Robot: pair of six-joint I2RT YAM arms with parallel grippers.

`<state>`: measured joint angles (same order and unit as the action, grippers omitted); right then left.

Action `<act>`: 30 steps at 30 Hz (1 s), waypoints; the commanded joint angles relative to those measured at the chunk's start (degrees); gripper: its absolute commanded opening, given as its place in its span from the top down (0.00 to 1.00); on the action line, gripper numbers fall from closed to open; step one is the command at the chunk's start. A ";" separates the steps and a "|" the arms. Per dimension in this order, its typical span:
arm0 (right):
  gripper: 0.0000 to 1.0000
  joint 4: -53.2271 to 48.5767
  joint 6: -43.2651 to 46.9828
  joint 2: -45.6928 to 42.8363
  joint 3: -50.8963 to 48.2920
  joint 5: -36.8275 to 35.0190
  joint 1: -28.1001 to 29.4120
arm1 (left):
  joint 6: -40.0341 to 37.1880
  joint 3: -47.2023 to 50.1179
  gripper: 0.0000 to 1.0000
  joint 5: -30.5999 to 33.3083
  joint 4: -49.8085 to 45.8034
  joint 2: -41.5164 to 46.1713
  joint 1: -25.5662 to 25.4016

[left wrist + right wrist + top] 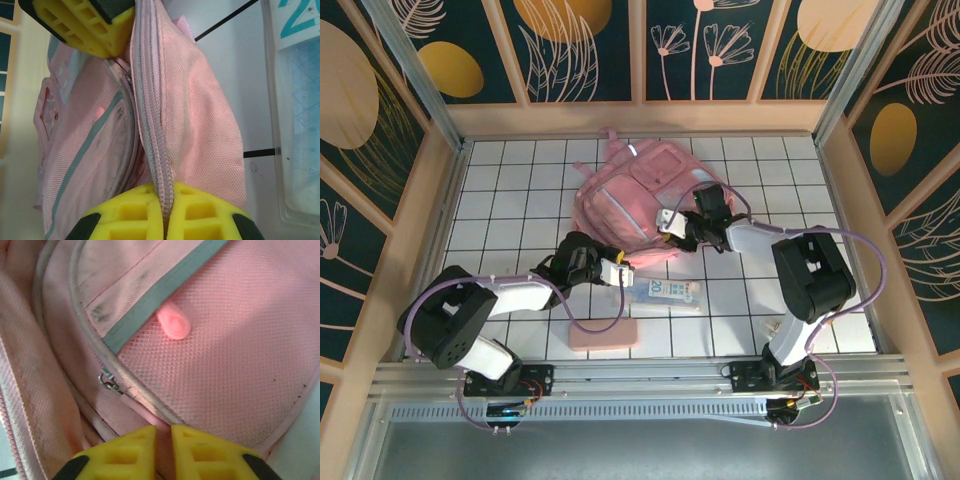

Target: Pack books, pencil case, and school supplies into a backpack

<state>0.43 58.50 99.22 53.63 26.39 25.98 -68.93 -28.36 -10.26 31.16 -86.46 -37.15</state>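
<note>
Pink backpack (200, 110) edge sits clamped in left pincer (165, 212).

A large, soft pink fabric backpack (630, 190) with pale grey reflective strips lies flat, and a zip-lined edge at its near end stands apart from the body. Just beside that end lies a long, clear flat packet (668, 292) printed blue-green with "20". Nearer than the packet and apart from the backpack, a plain salmon-pink oblong pencil case (603, 336) lies flat.

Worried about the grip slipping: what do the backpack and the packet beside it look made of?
Backpack: woven synthetic cloth, likely nylon or polyester, matte; a fine weave grain shows. Packet: seemingly clear, glossy plastic; it is see-through, with a shiny edge.
</note>
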 commanded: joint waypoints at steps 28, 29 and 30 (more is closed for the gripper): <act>0.64 -5.86 1.16 7.21 2.83 -8.99 3.67 | 4.19 3.61 1.00 -0.29 7.89 -3.96 -0.68; 0.68 -5.88 1.13 7.71 3.04 -8.56 4.19 | 4.28 3.73 1.00 -0.14 8.17 -4.14 -0.81; 0.70 -5.80 1.33 7.99 3.18 -8.09 4.74 | 4.61 3.84 1.00 -0.07 8.43 -4.24 -0.79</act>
<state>-3.22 60.05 103.02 56.66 19.55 29.04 -65.30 -25.56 -9.52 37.54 -89.69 -37.45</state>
